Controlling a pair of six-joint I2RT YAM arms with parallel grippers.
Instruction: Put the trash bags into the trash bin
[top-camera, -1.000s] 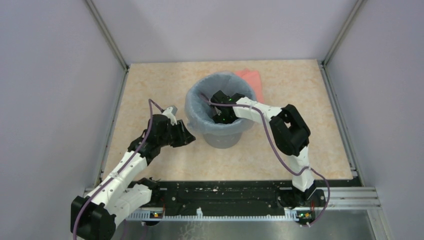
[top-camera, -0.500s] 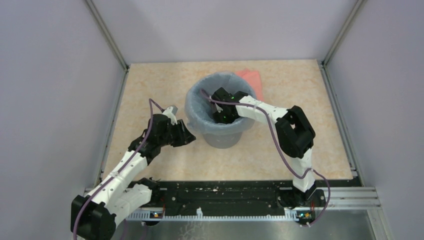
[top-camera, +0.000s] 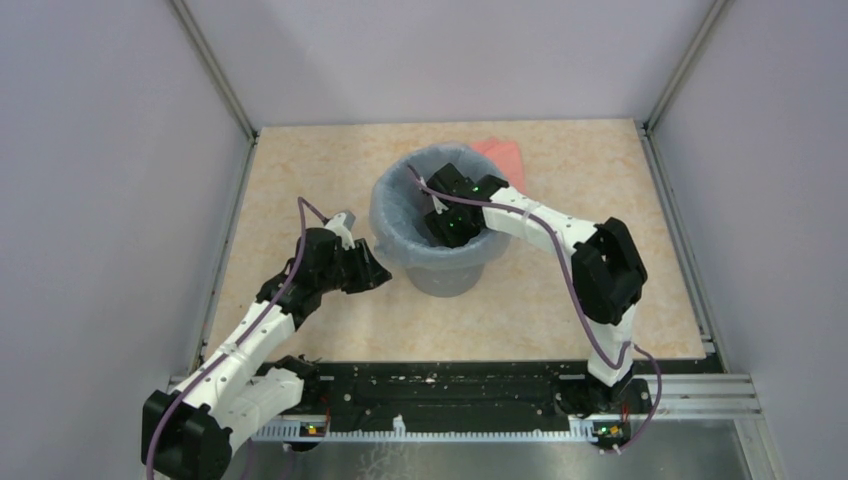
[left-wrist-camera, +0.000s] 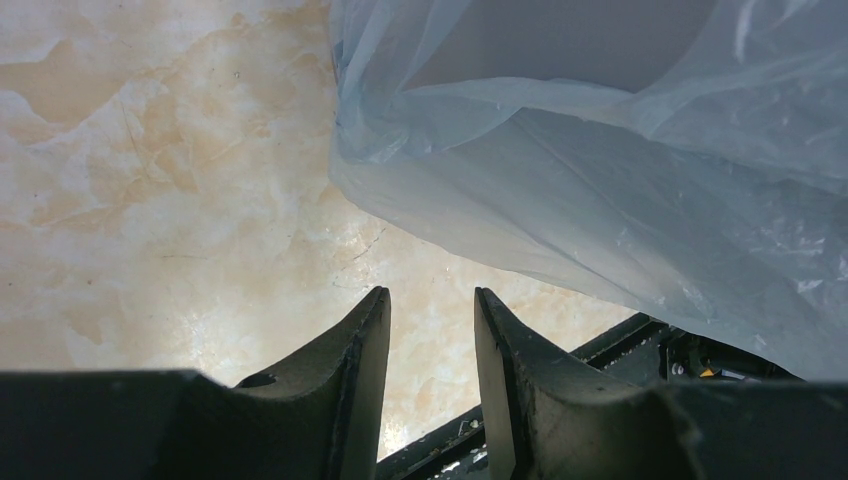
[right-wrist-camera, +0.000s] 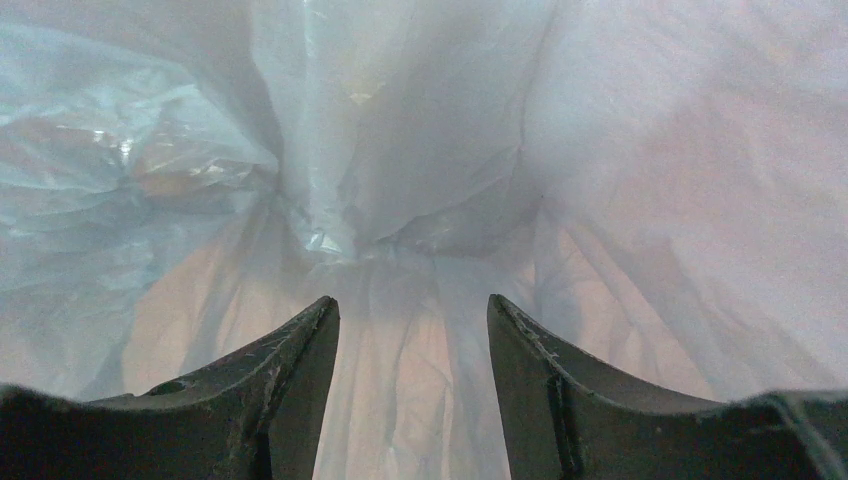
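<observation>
The pale-blue translucent trash bag (top-camera: 395, 215) lines the grey round trash bin (top-camera: 450, 275) in the middle of the table, its edge draped over the rim. My right gripper (top-camera: 447, 222) is down inside the bin, open and empty; its wrist view shows the bag's crinkled inner folds (right-wrist-camera: 400, 150) just beyond the open gripper (right-wrist-camera: 412, 305). My left gripper (top-camera: 378, 277) hovers beside the bin's left wall, open and empty; its wrist view shows the bag's outer fold (left-wrist-camera: 620, 170) hanging above and to the right of the gripper (left-wrist-camera: 430, 295).
A salmon-pink folded piece (top-camera: 503, 155) lies behind the bin at the back right. Grey enclosure walls with metal posts (top-camera: 215, 70) surround the marbled table (top-camera: 300, 170). A black rail (top-camera: 450, 385) runs along the near edge.
My right arm has shifted: the elbow moved right and the gripper moved slightly back inside the bin. The left arm has not moved.
</observation>
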